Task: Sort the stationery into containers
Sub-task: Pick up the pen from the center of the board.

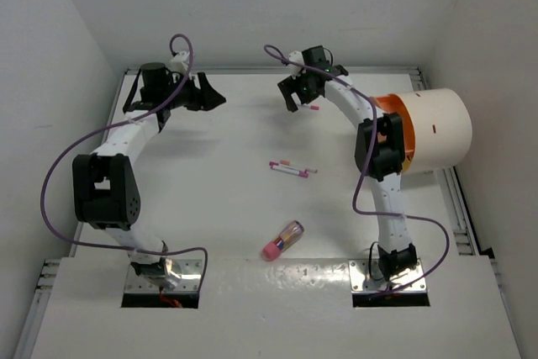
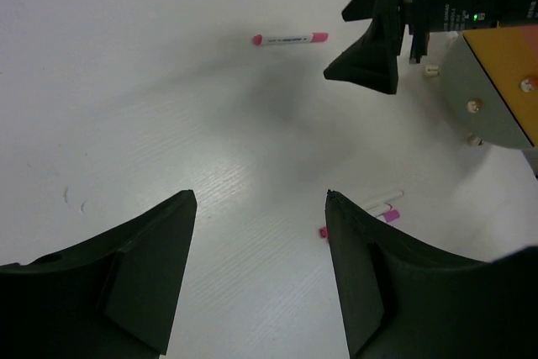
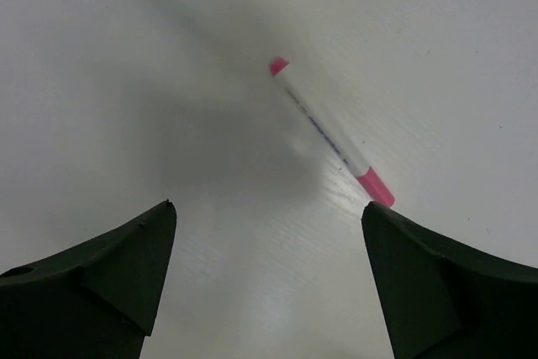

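A thin white pen with pink ends (image 3: 328, 130) lies on the white table just ahead of my open, empty right gripper (image 3: 269, 206), close to its right finger. It also shows in the top view (image 1: 313, 108) and the left wrist view (image 2: 290, 39). Two more white pens with pink marks (image 1: 292, 168) lie mid-table, partly hidden in the left wrist view (image 2: 384, 205). A pink-ended tube (image 1: 283, 240) lies near the front. The cream drum (image 1: 437, 128) with its orange face (image 2: 504, 73) lies at the right. My left gripper (image 1: 212, 94) is open and empty (image 2: 261, 195). No loose highlighters show.
My right gripper (image 1: 298, 97) hovers at the back centre, and the right arm (image 1: 382, 149) crosses in front of the drum's orange face. White walls close in the table at the back and both sides. A raised rail (image 1: 461, 208) runs along the right edge.
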You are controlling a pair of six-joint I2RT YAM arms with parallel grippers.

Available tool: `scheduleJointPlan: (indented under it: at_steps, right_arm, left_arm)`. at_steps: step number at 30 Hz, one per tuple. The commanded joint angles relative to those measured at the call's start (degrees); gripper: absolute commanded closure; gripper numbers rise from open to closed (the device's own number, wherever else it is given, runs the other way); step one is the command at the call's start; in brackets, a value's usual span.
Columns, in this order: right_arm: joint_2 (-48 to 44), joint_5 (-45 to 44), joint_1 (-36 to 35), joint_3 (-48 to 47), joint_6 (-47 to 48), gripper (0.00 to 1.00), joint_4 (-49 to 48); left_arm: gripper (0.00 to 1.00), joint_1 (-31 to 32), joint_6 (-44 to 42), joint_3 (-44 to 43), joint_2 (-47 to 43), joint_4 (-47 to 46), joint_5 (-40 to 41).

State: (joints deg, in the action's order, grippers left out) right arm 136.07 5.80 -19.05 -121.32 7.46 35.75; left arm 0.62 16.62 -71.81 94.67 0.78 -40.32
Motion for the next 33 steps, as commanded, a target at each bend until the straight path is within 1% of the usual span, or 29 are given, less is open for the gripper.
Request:
scheduleJointPlan:
  at_steps: [1,4,5,9,14,20,23,24,27,33]
  right_arm:
    - [0.51,3.69,1.99,1.69,1.33,0.09,-9.02]
    - [3.05,5.18,3.22,-1.45,1.06,0.08,-9.91]
    - [4.37,5.53,3.66,-2.25,0.37,0.07,-9.99]
    - [5.26,7.64,4.89,-1.82,-1.31,0.04,-13.41]
    - [6.31,12.56,4.81,-0.77,-3.07,0.05,-13.24]
    - [7.98,14.94,4.72,-0.85,-4.56,0.08,-13.07]
    - [8.6,14.07,4.28,-0.33,-1.94,0.09,-12.46]
    - [8.68,11.62,3.76,0.63,-0.36,0.09,-12.54]
    - [8.69,8.97,3.67,2.22,0.1,0.09,-14.91]
    - [10.62,5.98,3.76,1.35,1.67,0.06,-17.2]
  left_arm:
    - [0.31,-0.62,-0.27,0.88,-0.37,-0.95,-2.13]
    - [0.31,-0.62,-1.33,1.32,-0.54,-0.95,-2.49]
    - [0.31,-0.62,-1.76,1.24,-0.37,1.83,-2.49]
    - [0.31,-2.73,0.16,0.88,1.39,2.74,-4.15]
    - [0.31,-3.44,2.89,-0.43,3.85,2.3,-5.91]
    - [0.31,-3.87,3.24,-1.93,4.56,2.82,-5.83]
    - [0.31,-4.14,3.15,-2.11,4.64,2.92,-6.0]
    - [0.31,-4.23,3.5,-2.19,4.82,3.0,-6.0]
    - [0.3,-4.84,3.94,-2.11,4.91,3.35,-6.7]
    - [0.3,-5.46,2.72,-1.84,3.85,4.41,-6.88]
